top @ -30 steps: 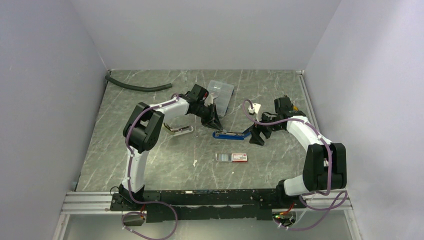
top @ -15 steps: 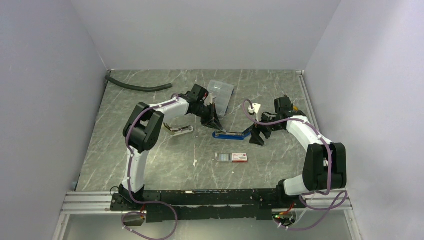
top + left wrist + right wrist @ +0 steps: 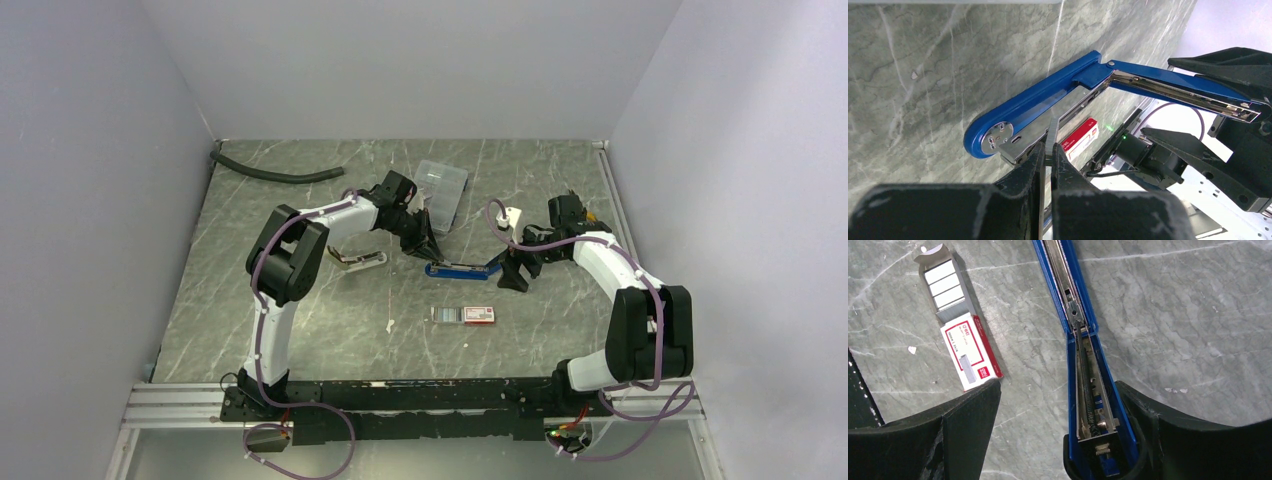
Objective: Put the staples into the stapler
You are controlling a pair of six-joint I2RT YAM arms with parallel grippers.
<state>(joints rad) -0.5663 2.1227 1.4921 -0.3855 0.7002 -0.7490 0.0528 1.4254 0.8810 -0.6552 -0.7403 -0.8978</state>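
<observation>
The left gripper had its jaws pinched tight on the staples, right by the open stapler. It needed to slide them in straight (no tipping). The right gripper, jaws wide apart, sat around the lifted lid.

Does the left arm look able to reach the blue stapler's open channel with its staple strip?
Probably yes. The blue stapler is swung open, its metal channel bare, and the thin grey staple strip pinched in the left end effector hangs beside it. The right end effector sits at the lid end, clear.
</observation>
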